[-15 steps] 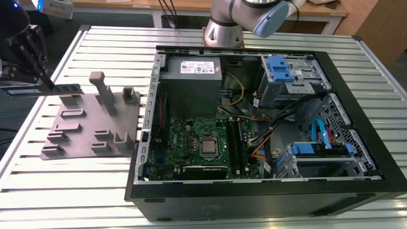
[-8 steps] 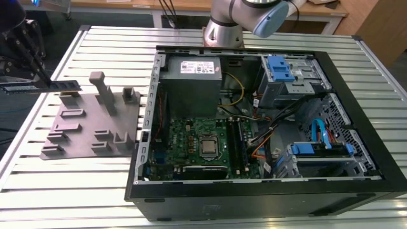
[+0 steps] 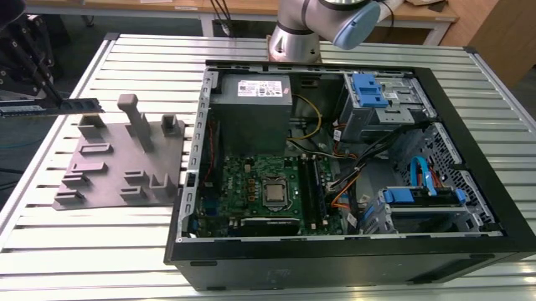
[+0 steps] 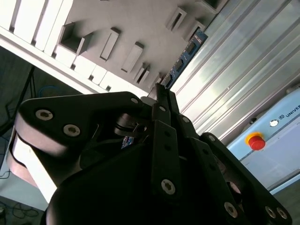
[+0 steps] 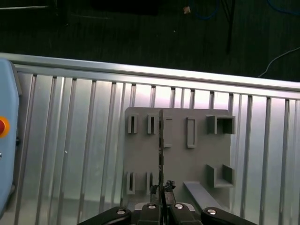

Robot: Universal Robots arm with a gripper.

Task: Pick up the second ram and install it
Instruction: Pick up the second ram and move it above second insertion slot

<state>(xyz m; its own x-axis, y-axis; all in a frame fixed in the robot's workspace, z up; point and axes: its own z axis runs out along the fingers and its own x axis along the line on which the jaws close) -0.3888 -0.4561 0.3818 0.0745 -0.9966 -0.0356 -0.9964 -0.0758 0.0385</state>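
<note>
While the gripper (image 3: 49, 99) sits half cut off at the exterior view's left edge, its fingers are pinched shut on the second ram (image 3: 75, 105), and there's the stick poking out level towards the tall post (image 3: 132, 119) of the grey tray (image 3: 117, 182). In the first wrist view the ram (image 5: 161, 140) is just a thin edge-on line over the tray (image 5: 197, 154). In the second wrist view the black linkage hides most of the board (image 4: 185, 58). Bare slatted table (image 3: 84, 251) lies around the tray. The open computer case (image 3: 335, 266) sits just beside the tray on the exterior view's right, its motherboard (image 3: 243, 182) mostly open to view and the long dark slots plain to see right of the processor.
</note>
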